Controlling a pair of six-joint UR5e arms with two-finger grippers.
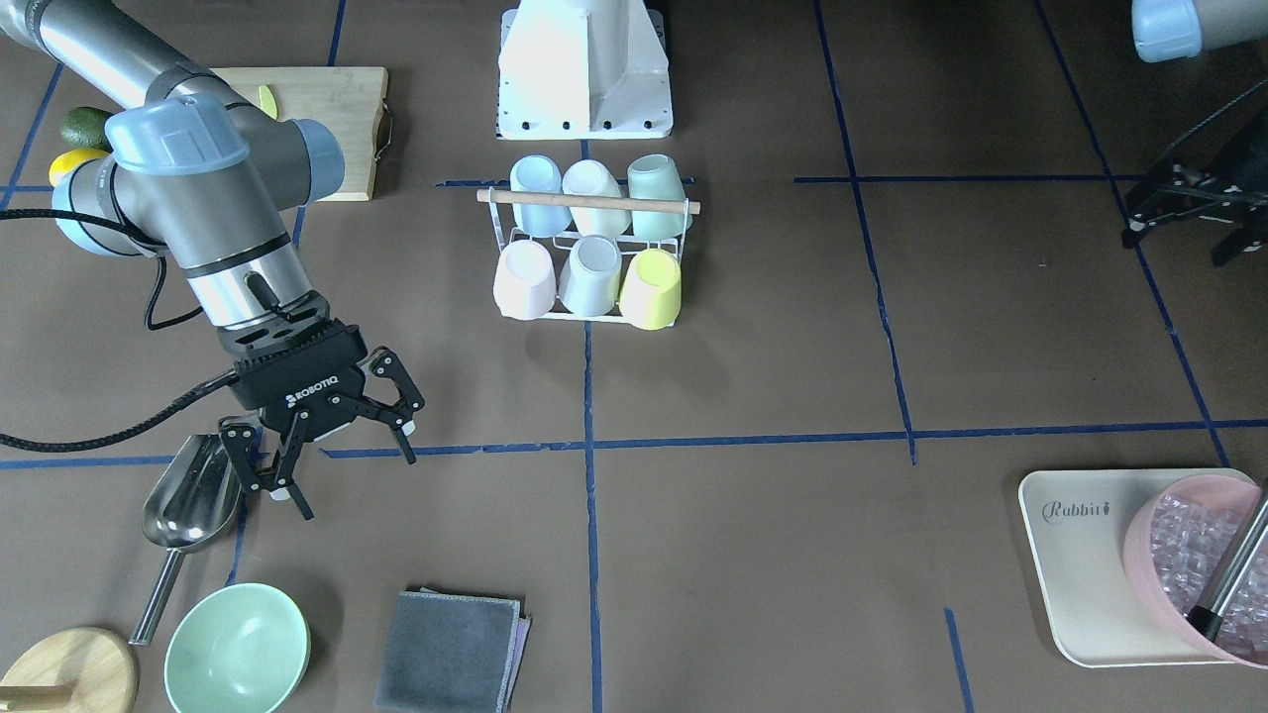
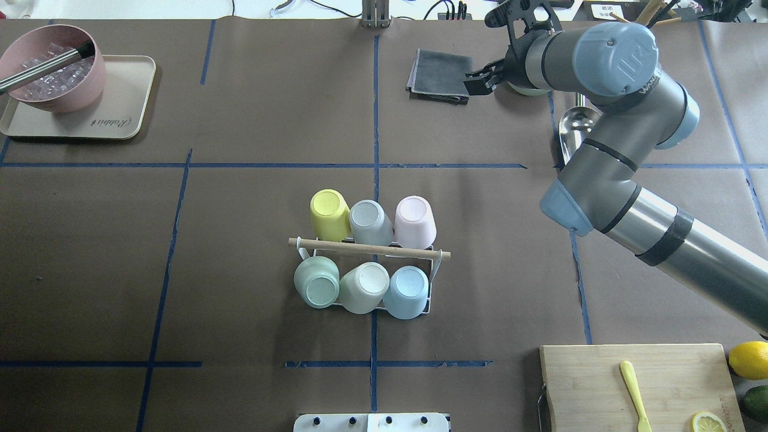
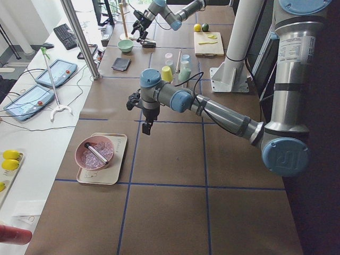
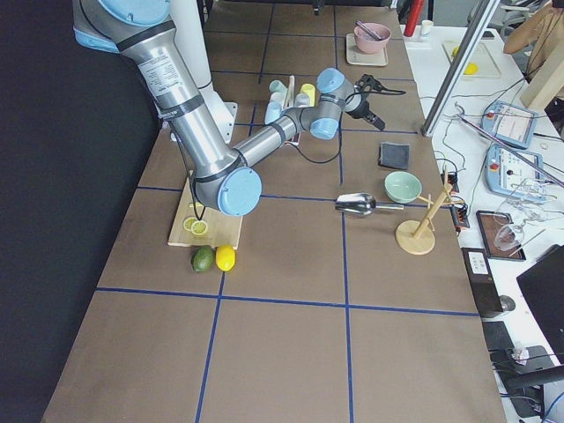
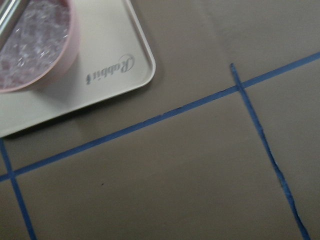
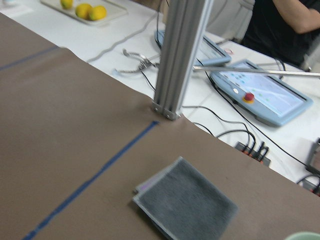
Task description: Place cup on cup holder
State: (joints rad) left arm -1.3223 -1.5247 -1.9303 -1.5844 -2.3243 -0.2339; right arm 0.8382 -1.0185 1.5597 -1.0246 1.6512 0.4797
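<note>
Six cups, mouths down, on the cup holder [image 1: 567, 241], a white wire rack with a wooden rod handle [image 1: 589, 202], at mid-table just in front of the robot's base. In the row nearer the base: light blue cup [image 1: 540, 193], white cup [image 1: 594, 188], mint cup [image 1: 659, 190]. In the farther row: pink cup [image 1: 525, 280], grey-blue cup [image 1: 591, 275], yellow cup [image 1: 651, 287]. All well apart from both grippers' fingers.

Right gripper [image 1: 357, 480] spread wide, with nothing between its two fingers [image 1: 404, 431] and touching nothing. "ROBOTIQ" in white on its black body. Just beside those fingers, one metal scoop [image 1: 188, 500]. Near them, toward the operators' edge, one green bowl [image 1: 238, 649], one folded grey cloth [image 1: 451, 654] and one round wooden stand [image 1: 64, 673]. Farther off, behind the right arm, one wooden cutting board [image 1: 332, 114] with one small yellow utensil [image 1: 267, 99], plus one avocado [image 1: 84, 126] and one lemon [image 1: 71, 163] beside it.

Left gripper [image 1: 1184, 203] at the table's other end, only partly in view; its fingers spread wide. Near it, one cream tray [image 1: 1075, 555] marked "Rabbit", carrying one pink bowl [image 1: 1159, 540] of ice with one metal tool [image 1: 1233, 574] inside.
</note>
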